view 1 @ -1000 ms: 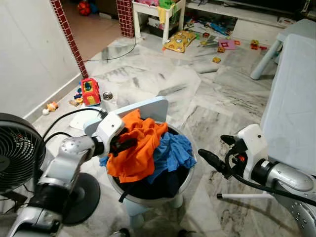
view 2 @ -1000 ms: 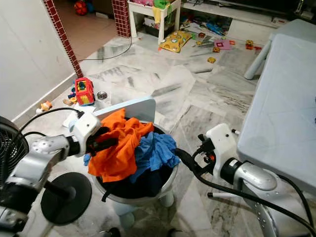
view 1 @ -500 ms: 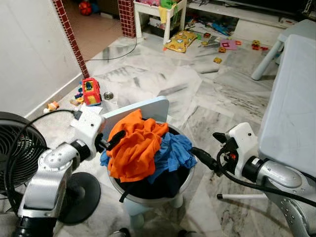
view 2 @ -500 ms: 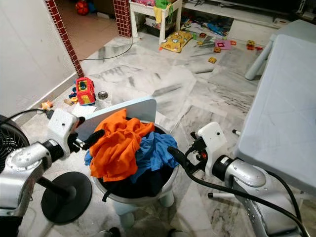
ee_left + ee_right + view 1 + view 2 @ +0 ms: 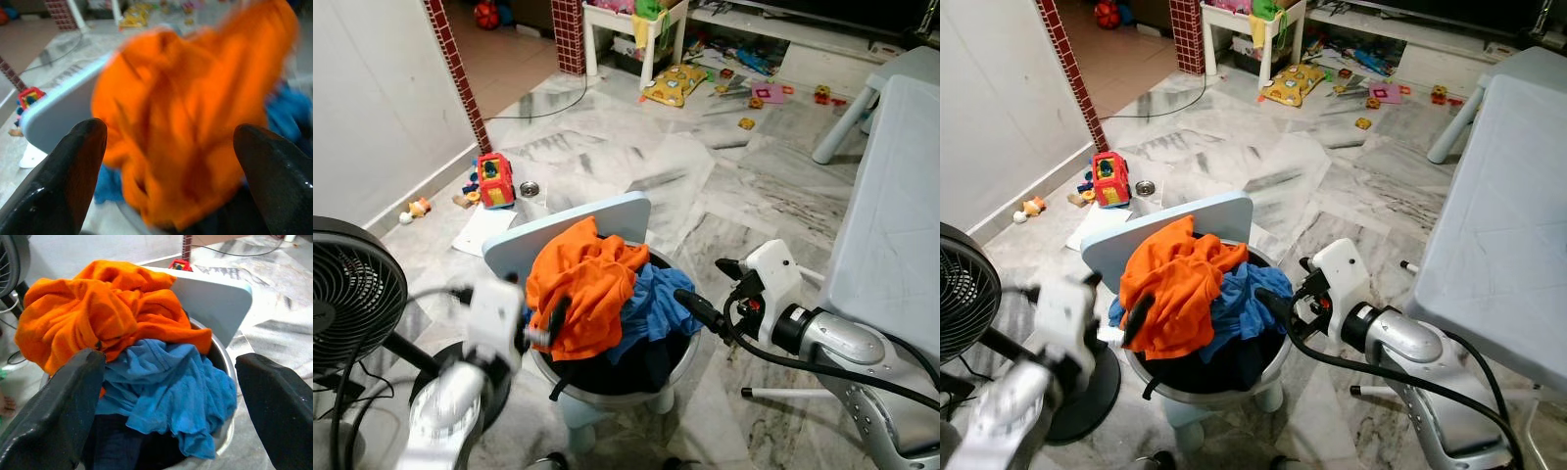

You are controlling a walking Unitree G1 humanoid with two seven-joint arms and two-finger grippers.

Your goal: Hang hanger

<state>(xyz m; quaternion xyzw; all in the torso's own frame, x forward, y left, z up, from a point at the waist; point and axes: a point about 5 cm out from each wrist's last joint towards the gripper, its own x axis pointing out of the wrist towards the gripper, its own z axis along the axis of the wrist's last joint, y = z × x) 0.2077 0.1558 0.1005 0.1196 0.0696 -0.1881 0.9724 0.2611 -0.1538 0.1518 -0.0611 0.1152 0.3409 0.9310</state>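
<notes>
Both grippers are spread: the right gripper [image 5: 690,305] near the blue cloth [image 5: 656,304], the left gripper [image 5: 551,323] beside the orange cloth [image 5: 582,289]. No hanger is visible. I think they should search the basin [image 5: 690,348] gently.

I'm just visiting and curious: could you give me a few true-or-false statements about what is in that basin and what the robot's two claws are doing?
1. An orange garment lies on top of the basin. True.
2. The blue cloth hangs from the right gripper. False: it lies in the basin, and the gripper is open.
3. The left gripper is open. True.
4. The fan stands on the robot's right. False: on its left.
</notes>
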